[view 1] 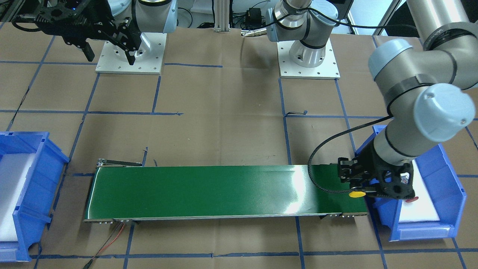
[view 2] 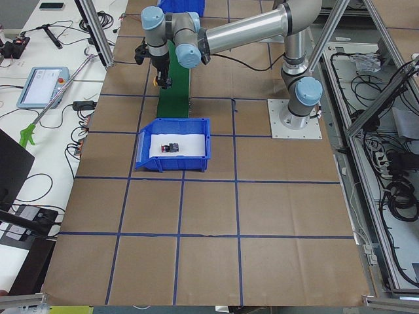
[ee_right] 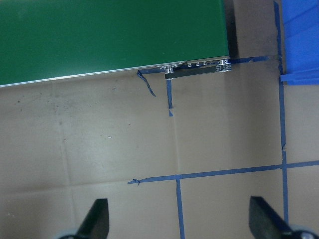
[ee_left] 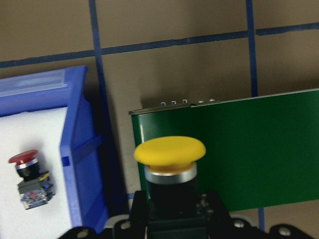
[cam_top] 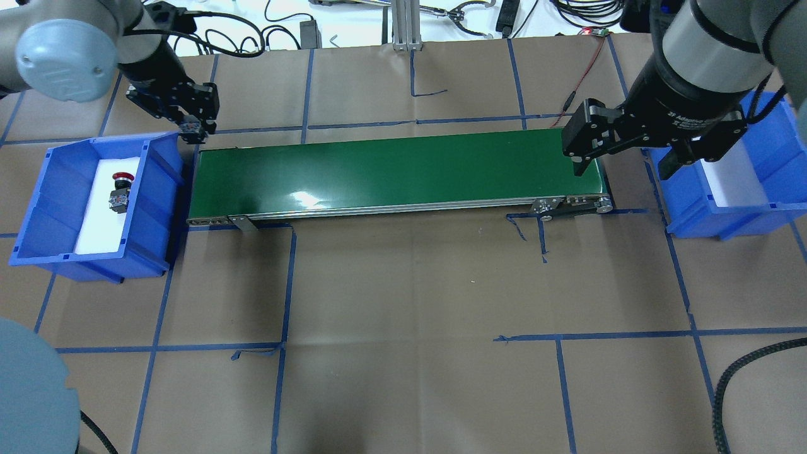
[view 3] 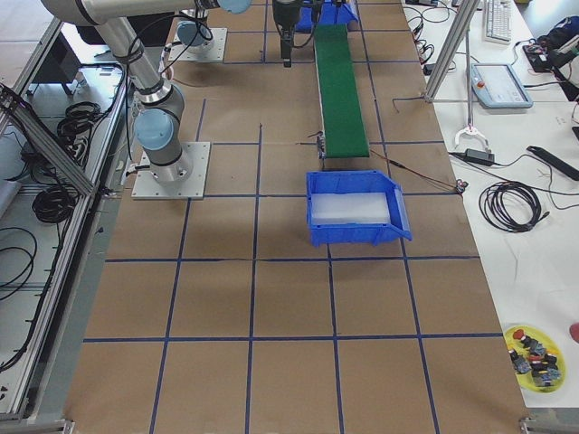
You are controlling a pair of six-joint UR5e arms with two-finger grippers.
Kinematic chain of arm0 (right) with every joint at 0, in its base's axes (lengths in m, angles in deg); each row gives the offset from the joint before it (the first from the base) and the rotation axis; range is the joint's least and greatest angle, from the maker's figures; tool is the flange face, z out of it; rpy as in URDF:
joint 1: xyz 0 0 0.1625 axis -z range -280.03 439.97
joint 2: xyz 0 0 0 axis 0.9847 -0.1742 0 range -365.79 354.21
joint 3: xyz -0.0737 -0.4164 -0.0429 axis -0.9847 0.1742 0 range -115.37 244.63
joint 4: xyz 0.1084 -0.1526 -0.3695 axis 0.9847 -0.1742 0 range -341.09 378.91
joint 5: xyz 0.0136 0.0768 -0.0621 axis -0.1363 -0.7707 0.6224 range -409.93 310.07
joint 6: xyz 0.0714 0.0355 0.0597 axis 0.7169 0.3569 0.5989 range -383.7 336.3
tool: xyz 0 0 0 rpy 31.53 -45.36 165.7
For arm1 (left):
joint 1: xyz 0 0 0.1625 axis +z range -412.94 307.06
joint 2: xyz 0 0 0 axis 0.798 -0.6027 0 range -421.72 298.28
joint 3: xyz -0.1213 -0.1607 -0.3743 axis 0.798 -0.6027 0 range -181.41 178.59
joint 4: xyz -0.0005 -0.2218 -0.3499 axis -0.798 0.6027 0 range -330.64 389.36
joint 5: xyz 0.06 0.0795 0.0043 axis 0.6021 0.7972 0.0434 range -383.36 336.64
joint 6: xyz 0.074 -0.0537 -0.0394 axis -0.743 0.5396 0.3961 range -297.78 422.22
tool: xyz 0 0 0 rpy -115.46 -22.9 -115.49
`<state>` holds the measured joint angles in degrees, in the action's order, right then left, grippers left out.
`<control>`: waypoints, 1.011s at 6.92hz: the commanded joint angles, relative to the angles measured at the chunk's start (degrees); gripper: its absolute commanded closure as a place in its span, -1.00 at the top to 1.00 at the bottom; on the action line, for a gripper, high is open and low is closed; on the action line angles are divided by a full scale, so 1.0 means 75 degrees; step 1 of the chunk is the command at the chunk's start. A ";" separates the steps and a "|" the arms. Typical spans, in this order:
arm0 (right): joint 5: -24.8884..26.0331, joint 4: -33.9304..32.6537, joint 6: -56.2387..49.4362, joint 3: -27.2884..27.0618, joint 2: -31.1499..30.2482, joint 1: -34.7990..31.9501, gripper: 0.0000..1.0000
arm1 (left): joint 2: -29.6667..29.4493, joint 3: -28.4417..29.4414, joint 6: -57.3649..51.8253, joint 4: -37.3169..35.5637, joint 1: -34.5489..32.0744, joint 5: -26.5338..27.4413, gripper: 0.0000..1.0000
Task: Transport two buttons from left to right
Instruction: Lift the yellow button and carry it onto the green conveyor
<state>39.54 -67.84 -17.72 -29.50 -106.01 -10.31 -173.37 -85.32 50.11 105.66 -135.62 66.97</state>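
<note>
The yellow button lies sideways between the fingers of my left gripper, which is shut on its black body. It hangs over the left end of the green conveyor belt, next to the left blue bin; the yellow cap shows under the left gripper. The red button lies on its side on the white pad inside that bin. My right gripper hangs open and holds nothing above the table near the belt's right end, beside the right blue bin.
The right blue bin holds only a white pad. Brown paper with blue tape lines covers the table. A red wire runs from the belt's right end. A yellow dish with several small parts sits off the table.
</note>
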 commanded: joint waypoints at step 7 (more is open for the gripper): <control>0.0000 0.0000 0.0000 0.0000 0.0003 -0.0010 1.00 | -0.0430 -0.1667 0.0208 -0.2264 -0.0390 0.0039 -0.71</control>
<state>39.58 -67.84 -17.72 -29.54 -105.99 -10.38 -176.49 -97.67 51.82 88.88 -138.61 67.27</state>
